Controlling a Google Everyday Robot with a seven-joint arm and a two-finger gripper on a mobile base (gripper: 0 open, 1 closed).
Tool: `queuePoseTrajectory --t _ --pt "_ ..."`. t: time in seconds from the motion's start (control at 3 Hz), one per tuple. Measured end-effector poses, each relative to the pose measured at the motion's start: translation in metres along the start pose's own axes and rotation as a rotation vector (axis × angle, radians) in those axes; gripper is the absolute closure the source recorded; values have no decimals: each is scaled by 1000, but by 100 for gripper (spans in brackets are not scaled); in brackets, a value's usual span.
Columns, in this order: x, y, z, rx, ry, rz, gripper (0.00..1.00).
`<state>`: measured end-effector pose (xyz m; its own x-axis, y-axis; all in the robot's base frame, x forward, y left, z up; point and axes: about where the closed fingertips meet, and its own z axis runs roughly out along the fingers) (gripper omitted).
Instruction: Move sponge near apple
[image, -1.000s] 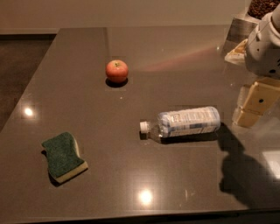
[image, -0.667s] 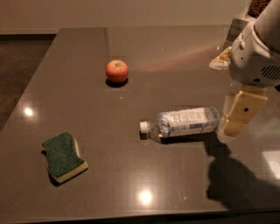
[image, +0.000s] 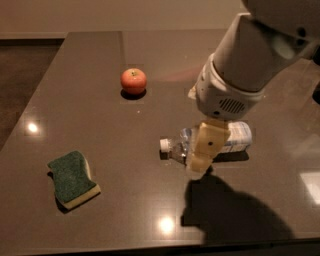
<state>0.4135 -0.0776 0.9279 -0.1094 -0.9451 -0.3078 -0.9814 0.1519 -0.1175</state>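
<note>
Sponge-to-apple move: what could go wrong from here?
1. The hand hangs right by the clear plastic bottle lying on its side; heading for the green-topped yellow sponge, it may clip the bottle and roll it.
2. The round red apple may roll if the sponge bumps it.

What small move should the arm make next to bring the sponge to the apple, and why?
Probably swing the gripper toward the picture's left and near edge, over the sponge. The gripper hangs above the bottle, while the sponge lies at the near left, apart from it and far from the apple.
</note>
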Motion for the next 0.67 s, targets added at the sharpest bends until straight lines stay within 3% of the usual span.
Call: queuePoseTrajectory --t 0.67 --pt "-85 30 48 -92 -147 31 0"
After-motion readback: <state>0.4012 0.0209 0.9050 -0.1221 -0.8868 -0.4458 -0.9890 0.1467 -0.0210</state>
